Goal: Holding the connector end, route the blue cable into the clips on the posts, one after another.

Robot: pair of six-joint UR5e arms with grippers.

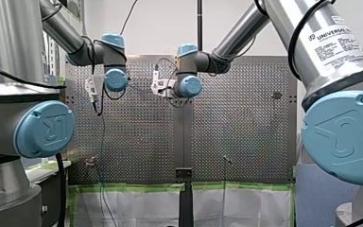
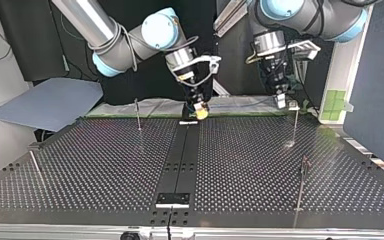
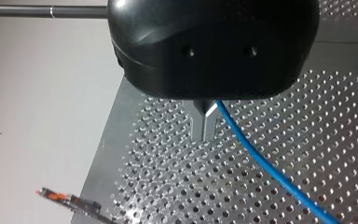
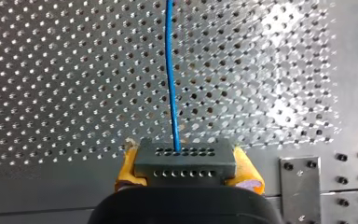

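Observation:
In the right wrist view my right gripper (image 4: pixel 187 171) is shut on a grey connector block (image 4: pixel 185 156), clamped between its yellow pads (image 4: pixel 127 169). The blue cable (image 4: pixel 169 70) leaves the block and runs straight ahead over the perforated plate. In the left wrist view my left gripper (image 3: pixel 205 127) has its metal fingers shut on the blue cable (image 3: pixel 261 163), which trails away below it. In the top view my right gripper (image 2: pixel 199 111) hangs near the table's far middle. My left gripper (image 2: pixel 280 100) is beside a thin post (image 2: pixel 296 122).
Thin posts stand on the perforated table (image 2: pixel 105 170): one at the far left (image 2: pixel 137 114), one at the near right (image 2: pixel 303 182), one at the left edge (image 2: pixel 34 167). An orange-tipped clip (image 3: pixel 58 198) shows beside my left gripper. A black strip (image 2: pixel 180 155) runs down the middle.

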